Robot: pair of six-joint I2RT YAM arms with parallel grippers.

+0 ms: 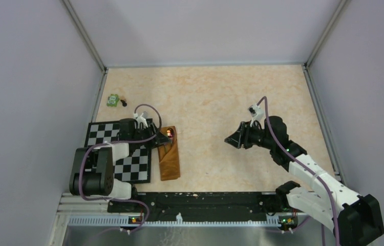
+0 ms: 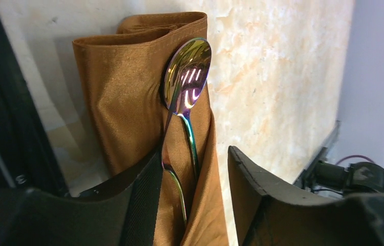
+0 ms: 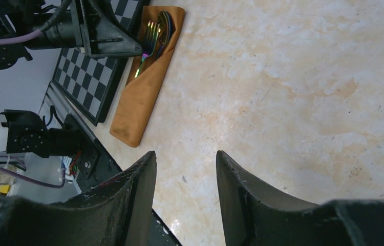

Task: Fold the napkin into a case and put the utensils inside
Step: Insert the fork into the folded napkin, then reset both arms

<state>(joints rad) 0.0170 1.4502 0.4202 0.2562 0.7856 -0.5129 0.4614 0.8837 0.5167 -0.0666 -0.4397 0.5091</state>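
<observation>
From above: rust-orange case (image 1: 169, 163) flat on the beige tabletop (image 1: 220, 97), just beside the right edge of the checkered mat (image 1: 128, 166). Utensils (image 1: 170, 134) tucked into its far end, shiny heads poking out. Left end effector (image 1: 160, 137) low over that far end, reaching across the mat. Right end effector (image 1: 232, 139) well apart to the right, above bare tabletop. Small green toy (image 1: 112, 100) near the far left corner.

Left wrist: left end effector (image 2: 192, 154) with fingers apart, straddling the flap of the case (image 2: 123, 102) and the thin handles, a gap visible beside the right finger. Rainbow spoon (image 2: 187, 72) with its bowl resting on the cloth, handle slipped under the diagonal flap, a second thin handle close beside it.

Right wrist: right end effector (image 3: 185, 159) with fingers spread, nothing between them, only marbled tabletop below. Farther off, the case (image 3: 141, 97) lying along the mat (image 3: 90, 77), the utensils (image 3: 155, 33) at its far end, next to the left end effector's dark fingers.
</observation>
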